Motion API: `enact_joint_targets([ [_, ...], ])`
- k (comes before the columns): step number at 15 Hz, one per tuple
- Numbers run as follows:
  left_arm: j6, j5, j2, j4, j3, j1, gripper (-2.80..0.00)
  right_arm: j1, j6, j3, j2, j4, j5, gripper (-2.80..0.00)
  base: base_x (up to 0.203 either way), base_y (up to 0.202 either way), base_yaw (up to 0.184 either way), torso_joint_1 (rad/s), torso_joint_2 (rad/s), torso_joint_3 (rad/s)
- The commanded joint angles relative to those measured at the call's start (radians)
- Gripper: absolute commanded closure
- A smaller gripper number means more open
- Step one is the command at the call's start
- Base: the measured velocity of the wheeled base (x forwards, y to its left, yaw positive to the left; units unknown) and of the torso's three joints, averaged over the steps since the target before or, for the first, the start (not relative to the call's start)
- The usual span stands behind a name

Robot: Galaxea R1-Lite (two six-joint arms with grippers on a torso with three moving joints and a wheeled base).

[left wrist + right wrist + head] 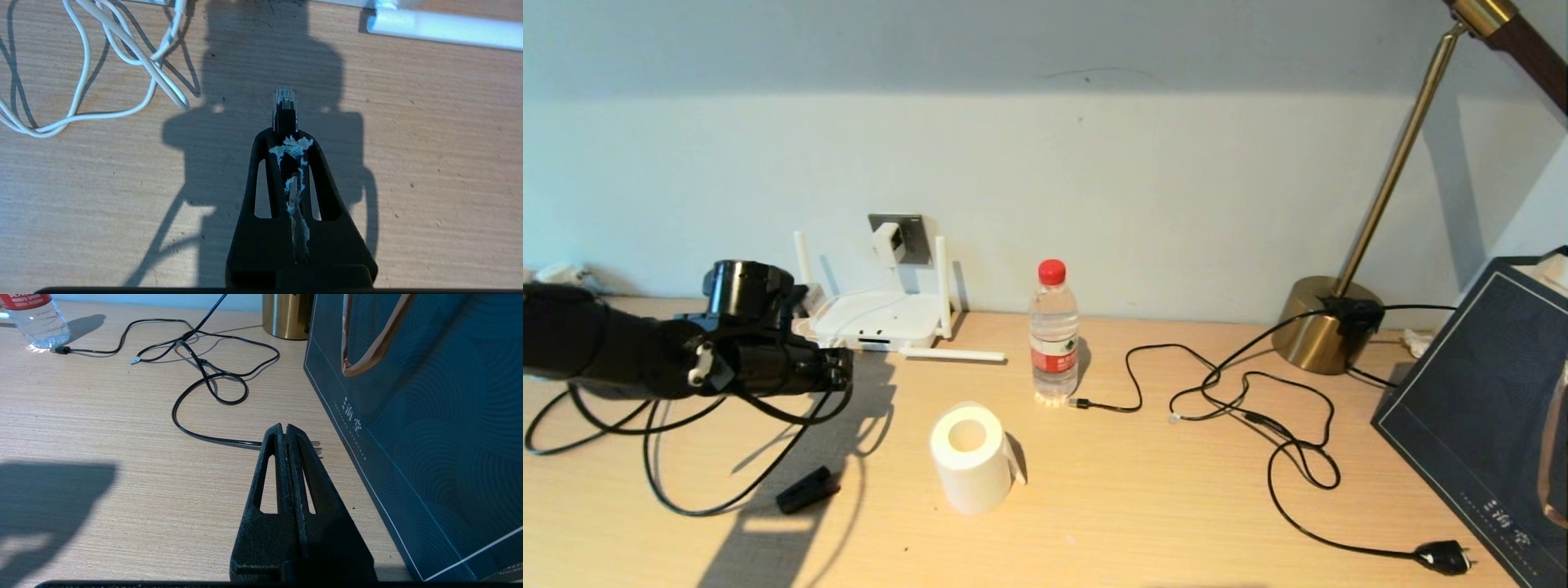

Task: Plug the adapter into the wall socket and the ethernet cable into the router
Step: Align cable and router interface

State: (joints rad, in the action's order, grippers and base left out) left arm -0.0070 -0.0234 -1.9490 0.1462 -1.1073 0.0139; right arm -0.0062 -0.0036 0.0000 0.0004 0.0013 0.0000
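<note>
Right, head view first: adapter [887, 242] already sits in the wall socket [907, 237] on the back wall, so that half looks done. Router [874, 320] lies flat on the desk [1143, 506] just below the socket, ports facing the robot. Left tool [843, 369] hangs low over the desk, in front of the router and toward its left side, with the ethernet cable [662, 457] looping off it across the desk. Risks as I judge them: those slack loops could drag or snag on the small black block [807, 489] lying by them. One router antenna [952, 354] lies flat on the desk beside the ports, and a wide approach could knock it. Paper roll [970, 457] and water bottle [1054, 343] stand off to the right, probably clear.

Left wrist view: left tool is clenched on the ethernet cable just behind its clear plug [284, 99], which sticks out past the tips. Fingertips [265, 143] carry torn white tape, so the grip may be slippery and the plug could twist or push back under insertion force. Which way the latch tab faces I cannot tell; wrong side means it jams. White adapter cord [122, 49] coils on the desk near the path and could get pushed.

Right wrist view: right tool [284, 428] is clenched on nothing, parked low over the desk beside the dark blue gift bag [429, 416], short of the two-pin plug of the lamp cord [212, 388]. No risk while it's idle.
</note>
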Motion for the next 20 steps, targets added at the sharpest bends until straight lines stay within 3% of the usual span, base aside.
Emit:
enact_joint_targets([
  [1,0.001,0.004,-0.036,0.003,-0.024,-0.015,0.0,0.0,0.0,0.0,0.0,0.0,0.0,0.0,0.0,0.0,0.0,0.0,0.0,0.0],
  [12,0.011,0.037,-0.062,0.003,-0.05,-0.043,0.0,0.0,0.0,0.0,0.001,0.0,0.0,0.0,0.0,0.0,0.0,0.0,0.0,0.0],
  [17,0.091,0.051,-0.065,-0.013,-0.075,-0.046,0.0,0.0,-0.001,0.0,0.0,0.0,0.0,0.0,0.0,0.0,0.0,0.0,0.0,0.0],
  [20,0.104,0.05,-0.108,-0.01,-0.109,-0.047,0.0,0.0,-0.001,0.0,0.0,0.0,0.0,0.0,0.0,0.0,0.0,0.0,0.0,0.0],
])
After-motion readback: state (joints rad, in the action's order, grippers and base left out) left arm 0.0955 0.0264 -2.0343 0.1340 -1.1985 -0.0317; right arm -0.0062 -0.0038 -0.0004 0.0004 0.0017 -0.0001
